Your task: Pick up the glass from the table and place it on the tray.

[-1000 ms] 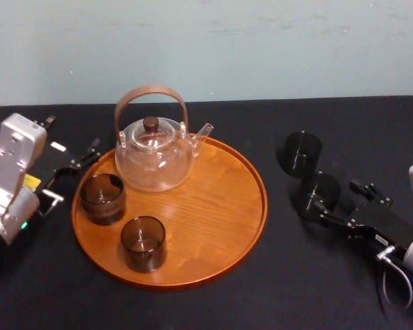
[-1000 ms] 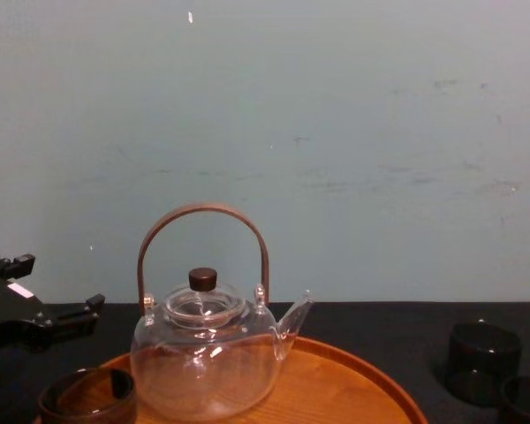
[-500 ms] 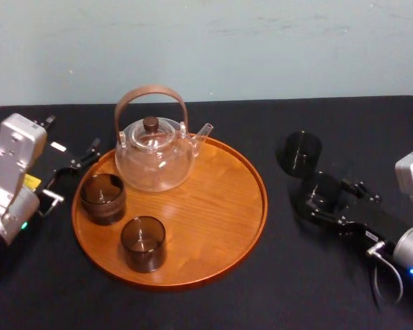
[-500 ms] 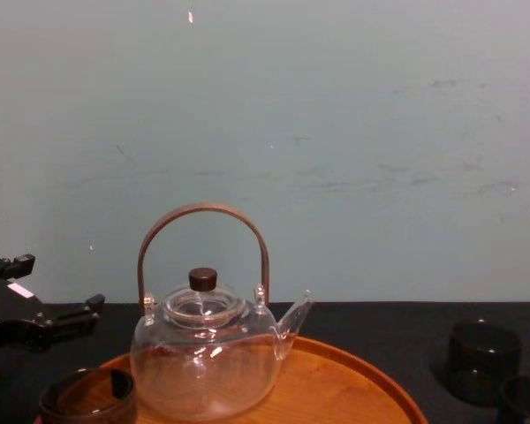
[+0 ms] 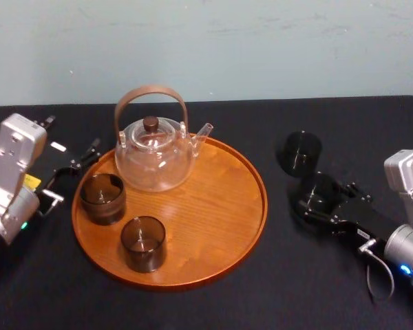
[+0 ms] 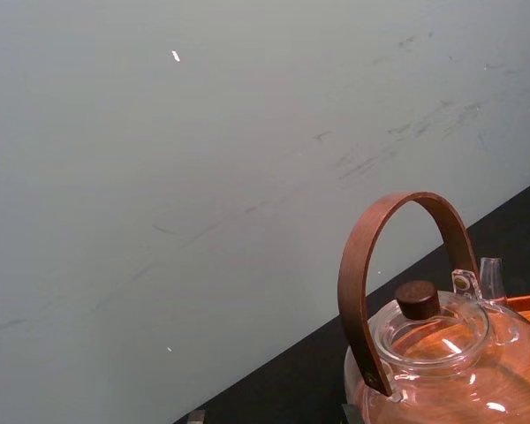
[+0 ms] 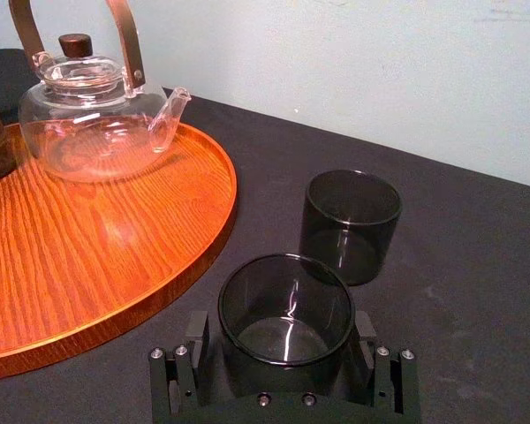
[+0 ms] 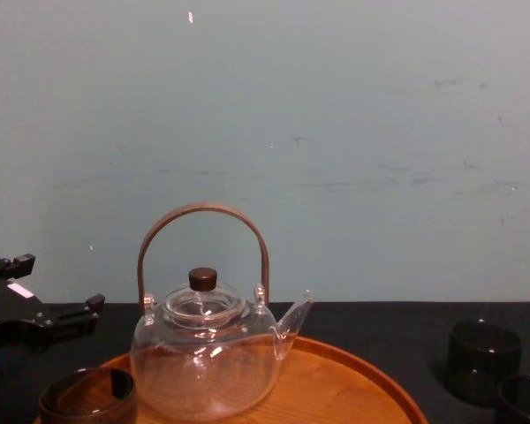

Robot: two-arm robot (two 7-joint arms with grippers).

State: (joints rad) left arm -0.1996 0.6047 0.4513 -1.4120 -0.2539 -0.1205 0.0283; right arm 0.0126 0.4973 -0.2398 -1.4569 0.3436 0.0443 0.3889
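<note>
1. Black right gripper (image 7: 281, 340): low over the table (image 5: 289, 275) on the robot's right side, pointing toward the tray. Jaws spread wide. The fingers (image 7: 197, 334) stand one on each side of the glass, close beside its wall, and the grip is not closed.
2. Glass (image 7: 285, 300): smoked dark, short, straight-sided, empty, upright. It stands on the table between the right gripper's fingers. It is off the tray, near the right rim but apart from it.
3. Second glass (image 7: 351, 225): same dark make, upright, empty. It stands on the table just beyond the first, farther from the robot. Whether the two touch cannot be told.
4. Tray (image 5: 217, 206): round, orange-brown wood with a low raised rim. It lies flat at the middle of the table, left of both glasses.
5. Teapot (image 5: 153, 155): clear glass with a dark knob on the lid and a brown hoop handle standing upright. The spout points to the robot's right. It sits on the back part of the tray, left of centre.
6. Left tumbler (image 5: 102, 197): dark, upright, on the tray just in front of the teapot, near the left rim.
7. Front tumbler (image 5: 143, 243): dark, upright, on the tray nearest the robot, near the left tumbler but apart from it.
8. Left gripper (image 5: 74, 163): black, on a silver arm, parked over the table just beside the tray's left rim.
9. Table: matte black top that runs past both sides of the head view.
10. Wall (image 5: 261, 48): pale blue-green, scuffed, directly behind the table.
</note>
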